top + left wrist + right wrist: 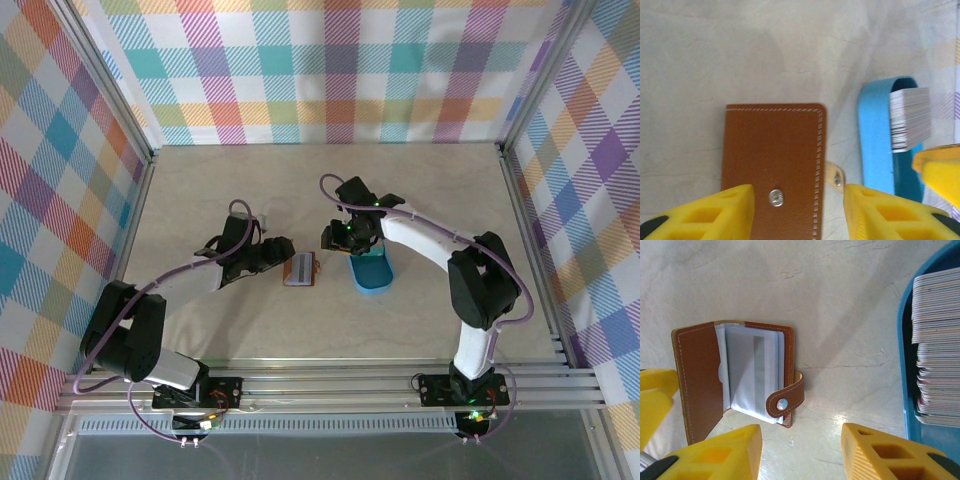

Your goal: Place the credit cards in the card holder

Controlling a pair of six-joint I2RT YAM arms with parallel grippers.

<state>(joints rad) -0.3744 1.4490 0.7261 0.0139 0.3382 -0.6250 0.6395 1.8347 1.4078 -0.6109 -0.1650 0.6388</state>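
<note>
I judge the job barely begun. The holder (697, 375) lies on the table (840, 300) with its tab (787, 399) unsnapped and its cover lifted, baring clear sleeves (747, 370) in which I can make out no card for certain. The cards (940, 340) stand stacked in the blue tray (906, 390), just right of the holder and apart from it. My left end effector (797, 200) is at the holder with jaws apart and the cover beyond their tips; I cannot tell whether a finger bears on the leather. My right end effector (801, 445) hovers empty, jaws apart, over bare table between holder and tray. Opening looks done or nearly so. All the loading is left: pick a card from the stack, carry it to the holder, slide it into a sleeve, repeat.
</note>
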